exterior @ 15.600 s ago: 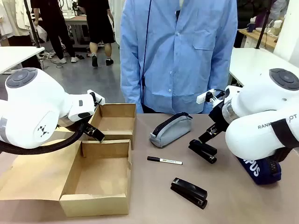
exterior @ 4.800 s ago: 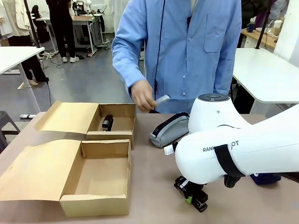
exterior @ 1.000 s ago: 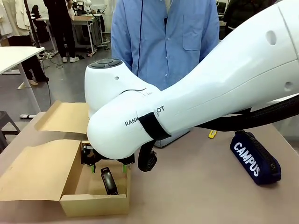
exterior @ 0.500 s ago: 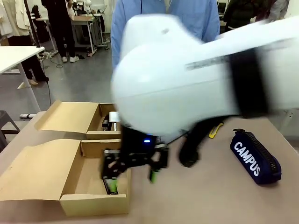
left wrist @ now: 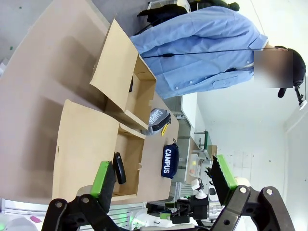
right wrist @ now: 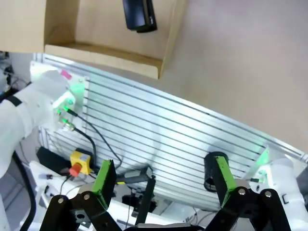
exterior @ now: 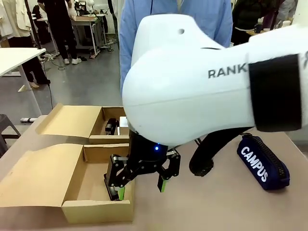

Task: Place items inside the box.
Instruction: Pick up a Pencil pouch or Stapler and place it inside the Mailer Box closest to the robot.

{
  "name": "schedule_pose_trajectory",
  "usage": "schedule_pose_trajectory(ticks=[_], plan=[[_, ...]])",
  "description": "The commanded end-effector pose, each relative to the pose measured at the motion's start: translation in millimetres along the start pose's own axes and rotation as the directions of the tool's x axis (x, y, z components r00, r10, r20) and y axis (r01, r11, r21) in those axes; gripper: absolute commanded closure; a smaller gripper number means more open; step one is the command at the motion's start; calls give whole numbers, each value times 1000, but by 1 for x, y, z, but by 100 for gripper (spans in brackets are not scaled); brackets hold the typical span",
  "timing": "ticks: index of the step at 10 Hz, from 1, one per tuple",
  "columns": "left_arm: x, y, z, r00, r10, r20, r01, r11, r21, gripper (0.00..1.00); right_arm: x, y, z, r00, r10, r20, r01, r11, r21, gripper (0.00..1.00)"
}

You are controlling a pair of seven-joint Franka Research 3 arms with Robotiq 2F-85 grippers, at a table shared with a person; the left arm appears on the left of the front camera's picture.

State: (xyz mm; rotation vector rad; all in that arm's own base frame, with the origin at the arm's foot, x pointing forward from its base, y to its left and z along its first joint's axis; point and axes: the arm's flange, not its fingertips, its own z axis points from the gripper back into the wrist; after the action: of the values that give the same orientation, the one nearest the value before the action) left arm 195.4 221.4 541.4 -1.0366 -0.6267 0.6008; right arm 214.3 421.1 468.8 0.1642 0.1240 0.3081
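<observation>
Right fingers (exterior: pixel 163 184) are spread open and empty, in the air, clear of the near box (exterior: pixel 96 211). In the front view we see one green tip lined up with the box and the other over the desk (exterior: pixel 202 211). In the right wrist view the pads stand wide apart, and a black stapler (right wrist: pixel 139 14) lies flat on the near box floor. Left fingers (left wrist: pixel 102 179) are also open, nothing between them, high above the desk. Navy pouch (exterior: pixel 262 163) lettered CAMPUS lies on the desk to the right, well apart from the boxes. Far box (exterior: pixel 113 139) sits just behind the near one, and we spot a second stapler (exterior: pixel 111 127) in it. Grey pouch (left wrist: pixel 159 117) lies on the desk beside the far box. Person in a blue shirt (exterior: pixel 126 48) stands at the far side.
</observation>
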Motion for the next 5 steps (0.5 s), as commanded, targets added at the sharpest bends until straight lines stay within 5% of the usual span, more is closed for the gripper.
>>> schedule_pose_trajectory(ticks=[1,2,4,5], plan=[[-2,-1,0,1000,-14,6,14,1000,-18,0,0,-33,26,1000,-12,-7,12,995,97,0],[-2,-1,0,1000,-14,6,14,1000,-18,0,-5,-61,46,997,-76,-15,77,990,114,0],[-2,-1,0,1000,-14,6,14,1000,-18,0,-55,-142,107,985,-120,-127,157,928,338,0],[-2,-1,0,1000,-14,6,14,1000,-18,0,-80,-172,127,987,-129,-94,156,898,412,0]])
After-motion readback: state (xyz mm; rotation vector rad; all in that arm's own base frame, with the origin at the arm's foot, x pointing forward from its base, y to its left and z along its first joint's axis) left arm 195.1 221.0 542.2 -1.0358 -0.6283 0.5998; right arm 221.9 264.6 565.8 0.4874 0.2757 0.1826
